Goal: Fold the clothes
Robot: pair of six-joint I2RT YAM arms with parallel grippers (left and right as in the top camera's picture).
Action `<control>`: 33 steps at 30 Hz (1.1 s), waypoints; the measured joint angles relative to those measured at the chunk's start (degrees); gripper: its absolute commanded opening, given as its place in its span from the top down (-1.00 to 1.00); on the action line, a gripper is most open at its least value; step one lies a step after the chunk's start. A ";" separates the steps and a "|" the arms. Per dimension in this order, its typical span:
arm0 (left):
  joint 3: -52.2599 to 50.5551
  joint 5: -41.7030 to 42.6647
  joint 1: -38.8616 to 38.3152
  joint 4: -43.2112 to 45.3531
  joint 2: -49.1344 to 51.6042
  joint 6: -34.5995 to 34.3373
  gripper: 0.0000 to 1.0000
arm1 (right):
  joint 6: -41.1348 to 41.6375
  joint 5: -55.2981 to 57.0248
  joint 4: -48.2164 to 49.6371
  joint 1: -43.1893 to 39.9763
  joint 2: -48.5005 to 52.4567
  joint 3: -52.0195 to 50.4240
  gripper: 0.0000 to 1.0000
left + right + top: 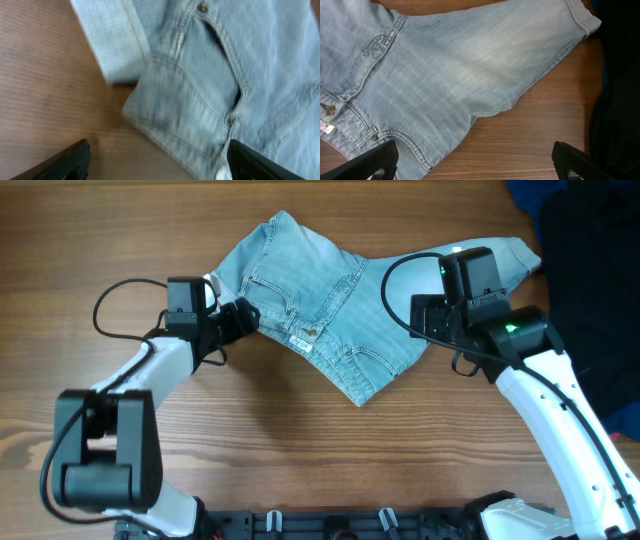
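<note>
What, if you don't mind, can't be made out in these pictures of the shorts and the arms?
- Overhead: the right arm covers part of one leg of the denim shorts.
- Overhead: the dark cloth is cut off by the top and right edges.
- Overhead: the white label is too small to read.
- Left wrist: the fingers run off the bottom edge, and the denim is blurred.

Surface: wooden table (300,450), brown, with the grain running left to right.
Centre: light blue denim shorts (330,310), lying spread out and rumpled.
Right edge: dark cloth pile (590,280), just beside the shorts' hemmed leg.
</note>
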 measured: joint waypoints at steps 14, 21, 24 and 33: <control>0.59 2.05 -0.68 -6.23 -4.04 -4.31 0.92 | 0.15 0.02 -0.63 0.00 -0.02 0.00 -1.00; 0.66 2.58 21.05 -45.90 -37.57 -5.73 0.92 | -10.82 -7.45 2.58 0.04 -0.11 0.00 -0.99; 0.48 7.02 21.46 -43.25 -41.72 -5.29 0.92 | -13.20 -11.85 2.99 0.00 0.74 0.00 -1.00; 0.33 16.02 21.46 -34.75 -42.10 -5.09 0.92 | -2.73 -9.88 14.12 -2.78 17.66 0.00 -1.00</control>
